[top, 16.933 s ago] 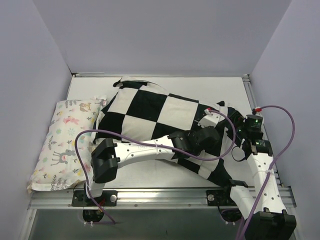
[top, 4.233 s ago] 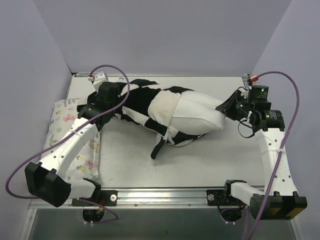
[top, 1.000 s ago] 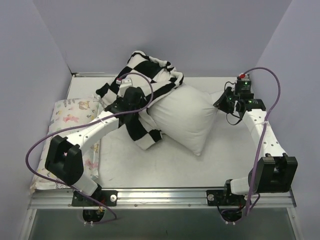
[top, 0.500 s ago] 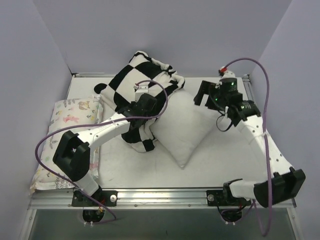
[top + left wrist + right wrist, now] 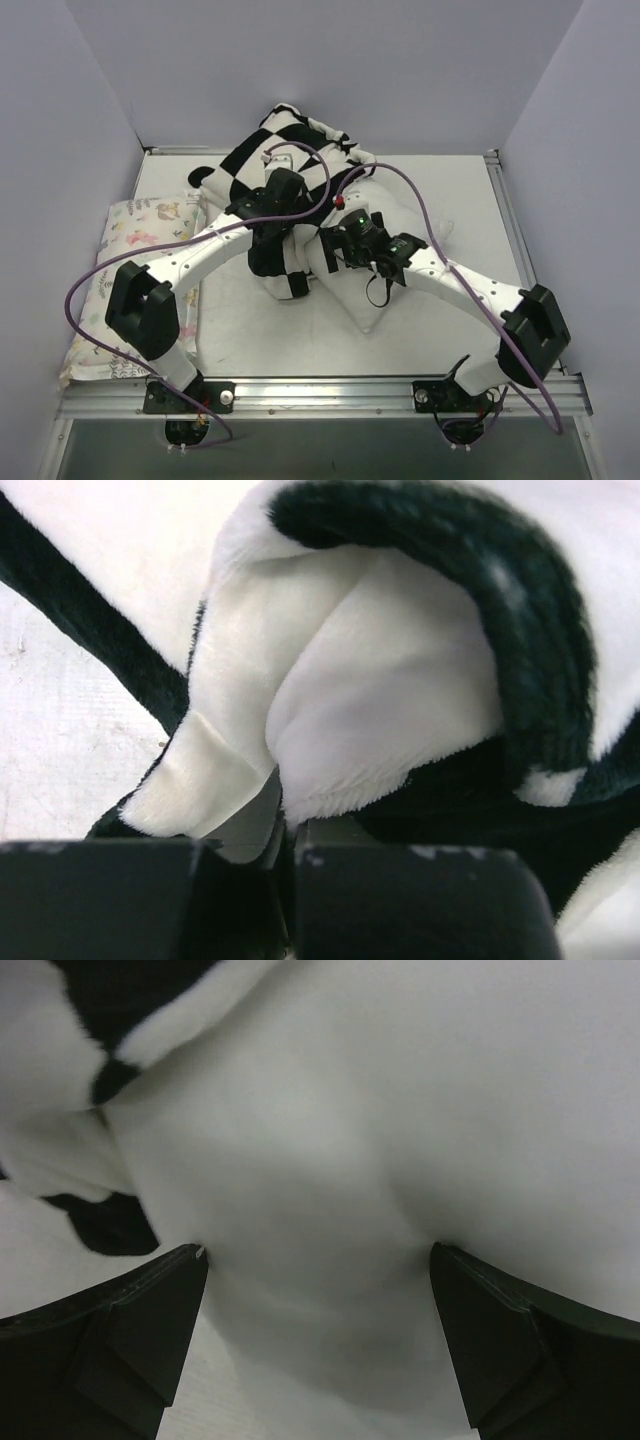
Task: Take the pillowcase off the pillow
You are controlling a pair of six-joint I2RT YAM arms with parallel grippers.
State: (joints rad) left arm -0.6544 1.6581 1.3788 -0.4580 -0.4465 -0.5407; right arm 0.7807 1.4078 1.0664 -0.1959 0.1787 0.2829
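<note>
The black and white checkerboard pillowcase (image 5: 262, 160) is bunched up at the back, pulled mostly off the plain white pillow (image 5: 352, 292). My left gripper (image 5: 275, 225) is shut on a fold of the pillowcase (image 5: 400, 680), which is pinched between its jaws (image 5: 285, 825). My right gripper (image 5: 330, 250) is open at the pillow's left side, next to the pillowcase. In the right wrist view the pillow (image 5: 400, 1110) bulges between the spread fingers of my right gripper (image 5: 318, 1255), and a pillowcase edge (image 5: 60, 1020) shows at the top left. The pillow's tag is hidden.
A pale floral-print pillow (image 5: 125, 270) lies along the left side of the table. Lilac walls enclose the back and both sides. A metal rail (image 5: 320, 392) runs along the near edge. Purple cables loop over both arms.
My right arm has swung left across the pillow, from its far right corner to its left side by the pillowcase. The left gripper still holds the pillowcase and has also moved.
</note>
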